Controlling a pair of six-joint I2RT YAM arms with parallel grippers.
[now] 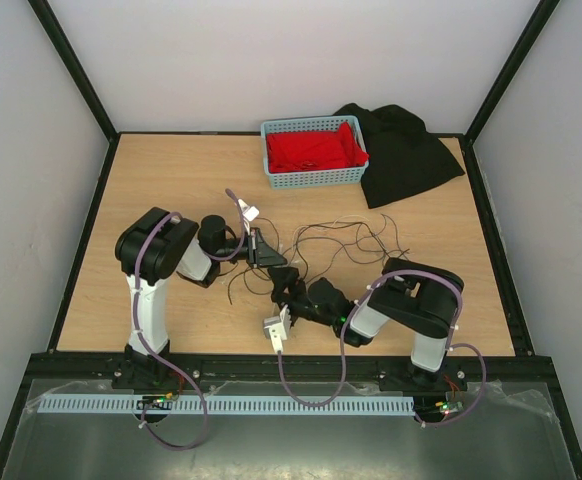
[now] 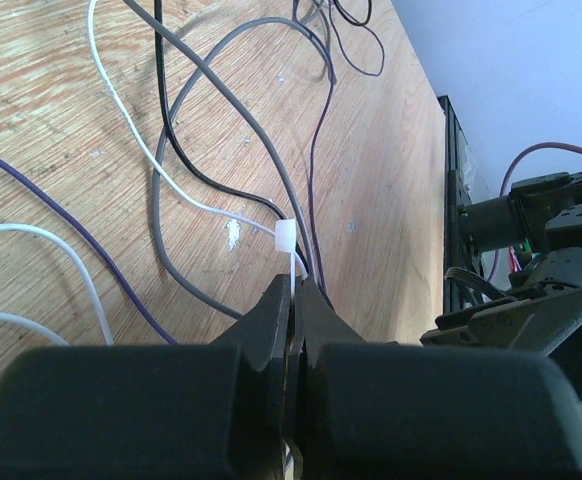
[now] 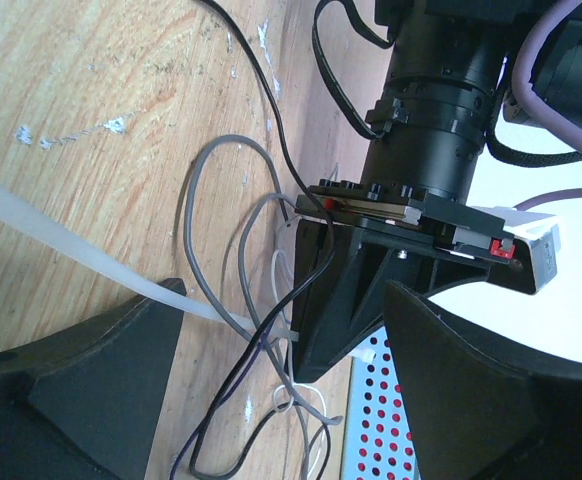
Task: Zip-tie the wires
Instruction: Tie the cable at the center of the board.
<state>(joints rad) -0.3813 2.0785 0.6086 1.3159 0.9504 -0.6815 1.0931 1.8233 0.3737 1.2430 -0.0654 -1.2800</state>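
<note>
The wires [image 1: 346, 240] lie in loose thin loops on the wooden table [image 1: 171, 180] between the two arms. My left gripper [image 2: 293, 292] is shut on a white zip tie, its small head [image 2: 285, 238] just past the fingertips where grey, black, purple and white wires [image 2: 221, 110] converge. In the right wrist view the zip tie's translucent strap [image 3: 81, 250] runs from the left into the wire bundle [image 3: 261, 330] beside the left gripper's black fingers [image 3: 356, 290]. My right gripper [image 3: 281, 295] is open, one finger on either side of that bundle, the strap crossing over its left finger [image 3: 91, 380].
A blue basket [image 1: 314, 178] holding red cloth stands at the back centre, with a black cloth [image 1: 406, 155] to its right. The two grippers [image 1: 276, 270] nearly touch at mid-table. A black frame edges the table [image 1: 271, 357].
</note>
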